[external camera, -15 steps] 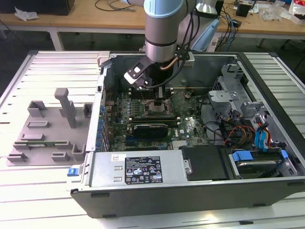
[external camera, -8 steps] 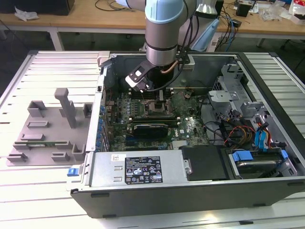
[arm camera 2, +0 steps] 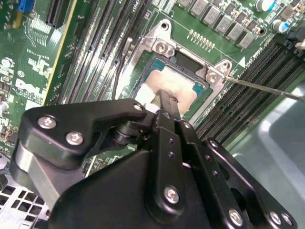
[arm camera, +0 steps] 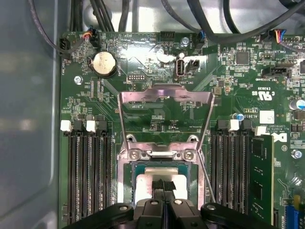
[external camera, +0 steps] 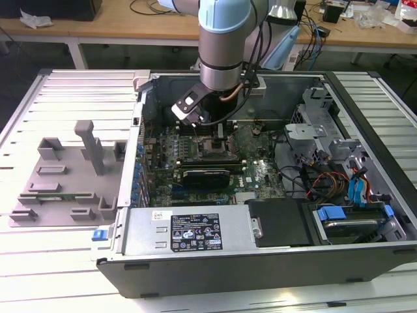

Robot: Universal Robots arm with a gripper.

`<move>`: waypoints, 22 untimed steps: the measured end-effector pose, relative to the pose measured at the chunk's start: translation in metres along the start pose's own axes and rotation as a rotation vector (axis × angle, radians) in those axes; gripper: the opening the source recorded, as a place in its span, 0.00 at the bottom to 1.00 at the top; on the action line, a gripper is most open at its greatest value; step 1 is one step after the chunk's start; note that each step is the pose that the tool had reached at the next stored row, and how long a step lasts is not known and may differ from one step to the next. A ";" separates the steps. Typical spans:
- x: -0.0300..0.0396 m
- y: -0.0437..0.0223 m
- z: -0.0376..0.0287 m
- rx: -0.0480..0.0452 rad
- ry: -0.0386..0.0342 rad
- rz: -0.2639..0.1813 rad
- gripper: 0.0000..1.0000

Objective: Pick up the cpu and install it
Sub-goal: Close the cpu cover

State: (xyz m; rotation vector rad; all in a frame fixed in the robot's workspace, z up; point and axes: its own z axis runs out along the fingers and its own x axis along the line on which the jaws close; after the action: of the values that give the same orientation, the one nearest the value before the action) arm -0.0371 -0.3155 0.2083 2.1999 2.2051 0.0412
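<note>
The gripper [arm camera: 164, 184] had its jaws together, tips resting on the middle of the cpu [arm camera: 144, 190]. The cpu lay flat inside the socket [arm camera: 127, 177], apparently seated, so pick-up and placing looked done. Beyond it the load plate [arm camera: 164, 93] stood swung open and the lever [arm camera 2: 263, 88] unhooked, so the clamping seemed left to do. Farther off lay the motherboard [external camera: 257, 171] in the open case [external camera: 260, 270].

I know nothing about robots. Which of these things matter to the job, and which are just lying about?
Job: cpu in the open socket; tool over it.
Lying about: grey fixture tray; coin battery; memory module; blue drive caddy.
</note>
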 end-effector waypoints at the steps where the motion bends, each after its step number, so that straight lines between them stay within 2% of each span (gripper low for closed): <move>1: -0.0003 0.0000 -0.0047 0.0010 -0.0016 0.000 0.11; 2: -0.0003 0.0005 -0.0164 0.0008 -0.0015 0.000 0.11; 3: -0.0003 0.0007 -0.0244 0.0008 -0.0015 0.000 0.11; 5: -0.0002 0.0012 -0.0367 0.0007 -0.0015 0.000 0.11; 6: -0.0002 0.0013 -0.0397 0.0007 -0.0016 0.000 0.11; 8: -0.0002 0.0018 -0.0527 0.0004 -0.0016 0.000 0.11; 9: -0.0002 0.0021 -0.0614 0.0002 -0.0016 0.000 0.11; 11: -0.0002 0.0026 -0.0737 0.0000 -0.0017 0.000 0.11; 13: -0.0001 0.0026 -0.0744 -0.0002 -0.0014 0.000 0.11; 15: -0.0002 0.0028 -0.0799 -0.0001 -0.0016 0.000 0.11; 17: -0.0002 0.0051 -0.0798 0.0000 -0.0016 0.000 0.11; 18: -0.0002 0.0093 -0.0796 0.0000 -0.0016 0.000 0.11; 19: -0.0002 0.0226 -0.0788 -0.0001 -0.0015 0.000 0.11; 22: -0.0003 0.0380 -0.0780 -0.0001 -0.0016 0.000 0.11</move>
State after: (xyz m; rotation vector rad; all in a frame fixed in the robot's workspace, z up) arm -0.0021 -0.3157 0.2876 2.1990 2.2044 0.0395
